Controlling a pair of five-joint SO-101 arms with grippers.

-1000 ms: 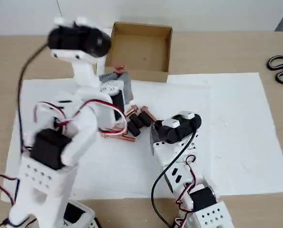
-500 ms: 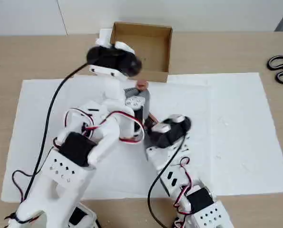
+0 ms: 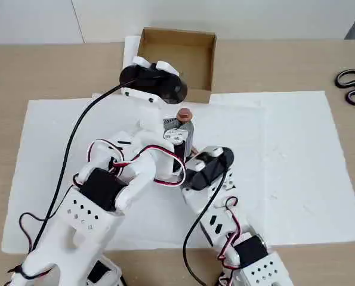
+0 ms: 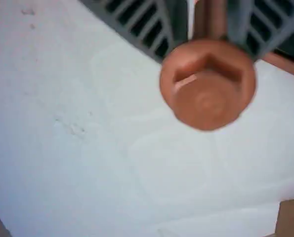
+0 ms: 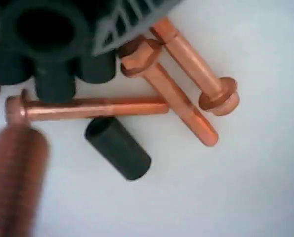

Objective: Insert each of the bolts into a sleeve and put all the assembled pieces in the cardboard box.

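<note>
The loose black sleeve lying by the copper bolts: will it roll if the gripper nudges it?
Probably. The sleeve is a smooth cylinder lying on its side on flat paper, so a sideways push likely rolls it. It looks rigid and should not deform. The bolt beside it may stop it.

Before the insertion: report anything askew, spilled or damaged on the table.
Nothing stands out. Several bolts and loose sleeves lie in a jumble on the paper, as expected mid-task; none looks bent or damaged.
</note>
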